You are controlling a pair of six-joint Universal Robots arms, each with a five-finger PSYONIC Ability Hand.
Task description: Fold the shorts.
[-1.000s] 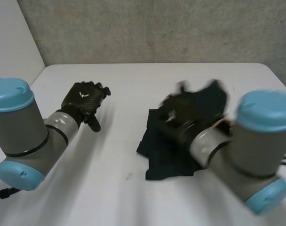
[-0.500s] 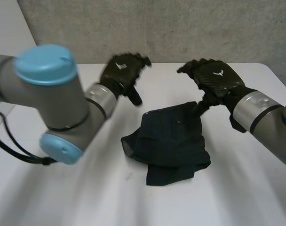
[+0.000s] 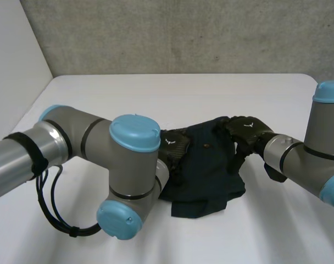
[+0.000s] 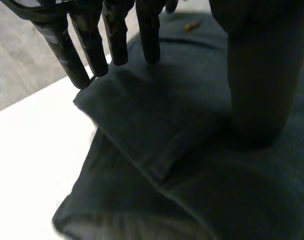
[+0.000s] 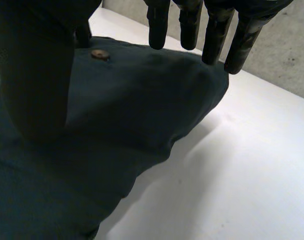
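Looks roughly half done. Finds the shorts (image 3: 205, 165) mid-desk (image 3: 156, 99) in a loose layered heap (edges uneven); leaves squaring up and likely another fold. Rests the left robot hand (image 3: 172, 147) on the heap's left edge, fingers (image 4: 117, 40) straight, gripping nothing; likewise the right robot hand (image 3: 245, 129) at the right edge. Had both raised clear of the cloth half a second ago.

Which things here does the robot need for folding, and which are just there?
For the job: dark shorts, left hand, right hand.
Just there: white table, grey wall behind it.
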